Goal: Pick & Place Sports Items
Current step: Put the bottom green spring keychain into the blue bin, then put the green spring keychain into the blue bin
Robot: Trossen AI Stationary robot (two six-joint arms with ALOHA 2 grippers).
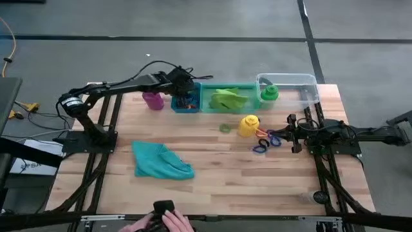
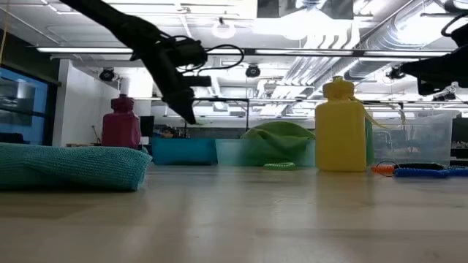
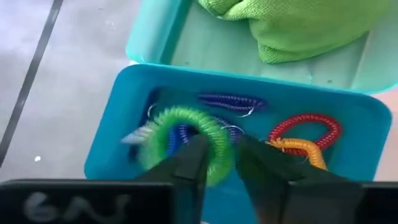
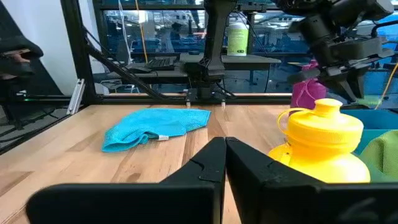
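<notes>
Overhead, the left gripper [image 1: 187, 92] hangs above the blue rectangular plastic bin [image 1: 174, 105] at the table's 12 o'clock edge, while the right gripper [image 1: 291, 133] waits at 3 o'clock with its jaws pressed together on nothing.

From the left wrist, the fuzzy green coiled rubbery ring [image 3: 184, 146] sits right at the tips of the two dark fingers [image 3: 193, 163], which stand slightly apart. I cannot tell whether they pinch the ring's near arc or have just let it go; it looks blurred, as if falling or swinging. Below it inside the bin lie a blue coiled ring [image 3: 231, 102], a red coiled ring [image 3: 306, 126] and an orange coiled ring [image 3: 300, 149].

What matters for the coming move is that the green ring lies straight under the jaws and directly over the bin's floor, so a release needs no sideways shift.

Elsewhere, the lime-green cloth [image 1: 228, 98] fills the green bin [image 1: 212, 107], a green bottle [image 1: 268, 93] stands in the clear bin [image 1: 309, 90], and the purple bottle [image 1: 152, 100] stands just beside the blue bin. Unsorted on the table are the teal cloth [image 1: 161, 161] at 7 o'clock, and the yellow plastic bottle [image 1: 248, 125] with loose rings [image 1: 265, 142] near the right arm, which I judge the nearer one for those.
</notes>
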